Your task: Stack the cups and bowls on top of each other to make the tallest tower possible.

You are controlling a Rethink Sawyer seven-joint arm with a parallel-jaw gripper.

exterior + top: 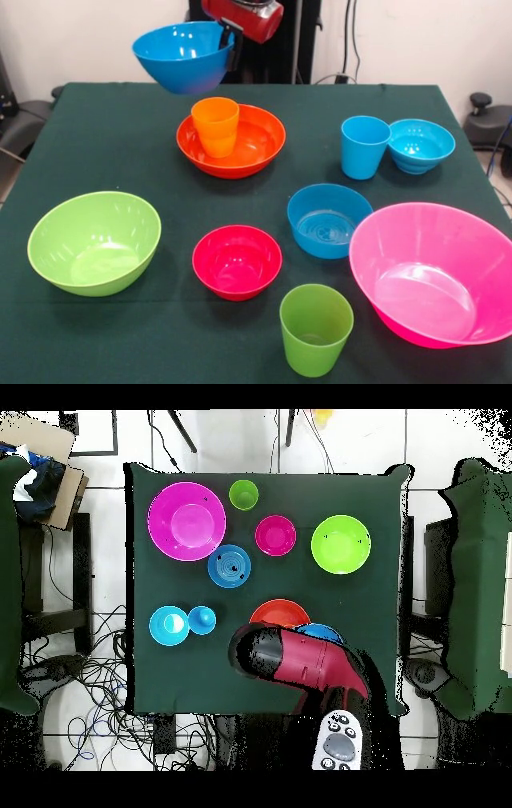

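Note:
My gripper (pixel 233 42) is shut on the right rim of the large blue bowl (pixel 182 54), which hangs tilted in the air above the table's far left. Just in front of it the orange cup (pixel 215 126) stands upright inside the wide orange bowl (pixel 260 144). In the overhead view the arm (pixel 290 656) hides the gripper. Only slivers of the large blue bowl (pixel 322 630) and the orange bowl (pixel 278 612) show beside it.
On the cloth stand a light blue cup (pixel 364 146) beside a small turquoise bowl (pixel 420 145), a medium blue bowl (pixel 328 220), a small red bowl (pixel 237 261), a lime green bowl (pixel 94 242), a large pink bowl (pixel 436 272) and a green cup (pixel 315 329).

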